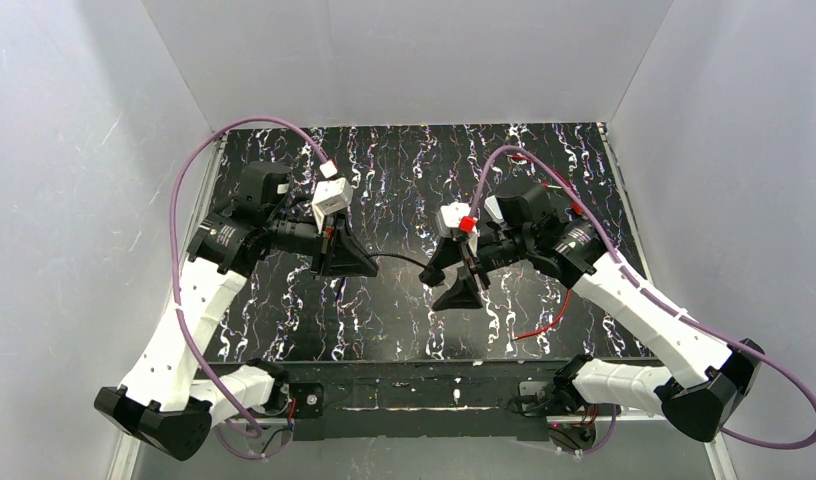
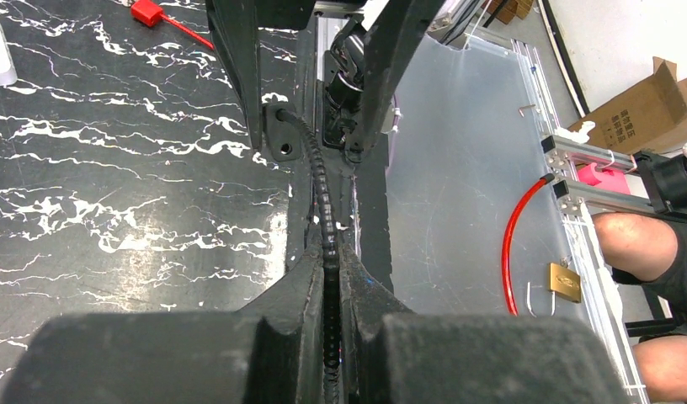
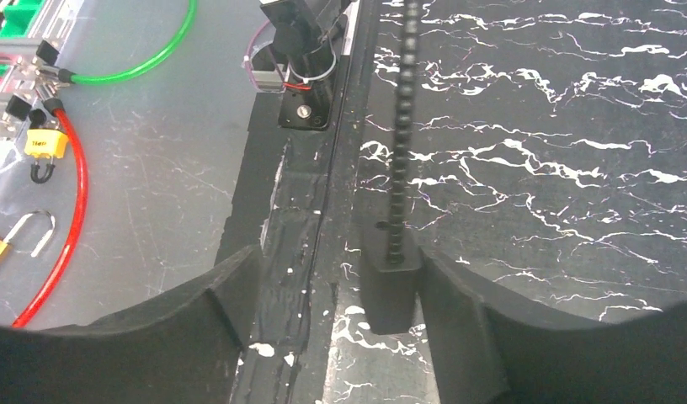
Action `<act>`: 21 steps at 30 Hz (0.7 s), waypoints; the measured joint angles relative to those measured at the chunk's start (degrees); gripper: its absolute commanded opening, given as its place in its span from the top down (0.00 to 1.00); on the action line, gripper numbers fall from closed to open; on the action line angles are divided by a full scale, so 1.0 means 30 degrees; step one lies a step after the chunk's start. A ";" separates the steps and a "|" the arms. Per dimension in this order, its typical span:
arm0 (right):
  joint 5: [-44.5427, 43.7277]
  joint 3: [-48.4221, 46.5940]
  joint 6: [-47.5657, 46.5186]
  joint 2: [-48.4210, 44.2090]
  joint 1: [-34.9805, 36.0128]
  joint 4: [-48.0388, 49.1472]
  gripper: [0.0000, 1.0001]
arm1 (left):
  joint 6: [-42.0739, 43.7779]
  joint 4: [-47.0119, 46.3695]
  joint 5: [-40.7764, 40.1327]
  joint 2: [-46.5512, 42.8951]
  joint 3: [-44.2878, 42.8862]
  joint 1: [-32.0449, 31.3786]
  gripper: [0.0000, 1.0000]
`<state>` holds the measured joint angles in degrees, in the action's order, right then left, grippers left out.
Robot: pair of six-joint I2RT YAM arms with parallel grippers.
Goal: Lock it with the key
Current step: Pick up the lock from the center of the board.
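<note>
A thin black beaded cable (image 1: 399,258) runs between my two grippers above the black marbled table (image 1: 384,320). My left gripper (image 1: 369,262) is shut on one end of the cable (image 2: 322,185), which lies in the slot between its fingers (image 2: 327,252). The other end enters a small black lock block (image 3: 391,286). My right gripper (image 3: 340,261) is open wide around it, and the block rests against the right finger only. The block also shows in the left wrist view (image 2: 281,135) between the right gripper's fingers. I see no key.
A red tag with a red cord (image 2: 146,12) lies on the table near the right arm (image 1: 624,290). Below the table's near edge are brass padlocks (image 2: 564,281), a yellow padlock (image 3: 44,145), and red (image 3: 75,210) and green (image 3: 146,63) cables. White walls enclose the table.
</note>
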<state>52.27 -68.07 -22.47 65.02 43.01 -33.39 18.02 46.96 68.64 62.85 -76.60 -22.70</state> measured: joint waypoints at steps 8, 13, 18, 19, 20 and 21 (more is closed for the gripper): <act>-0.0434 0.0176 0.0607 0.0399 0.0159 0.0766 0.39 | -0.0034 -0.0077 -0.0007 -0.0596 0.0002 -0.0015 1.00; -0.0494 0.0476 0.0607 0.0392 0.0172 0.0815 0.52 | -0.0269 -0.0234 0.0000 -0.0648 0.0007 -0.0015 1.00; -0.0532 0.0495 0.0882 0.0377 0.0172 0.0927 0.62 | -0.0498 -0.0374 -0.0007 -0.0648 0.0007 -0.0015 1.00; -0.0532 0.0495 0.0938 0.0377 0.0172 0.0942 0.62 | -0.0527 -0.0397 -0.0008 -0.0648 0.0007 -0.0015 1.00; -0.0532 0.0495 0.0981 0.0377 0.0172 0.0965 0.62 | -0.0562 -0.0433 -0.0015 -0.0648 0.0007 -0.0015 1.00; -0.0532 0.0495 0.1011 0.0377 0.0172 0.1016 0.61 | -0.0592 -0.0477 -0.0023 -0.0648 0.0008 -0.0015 1.00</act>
<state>50.68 -66.59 -19.44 66.15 43.53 -30.34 16.25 45.53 68.57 60.90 -76.57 -22.74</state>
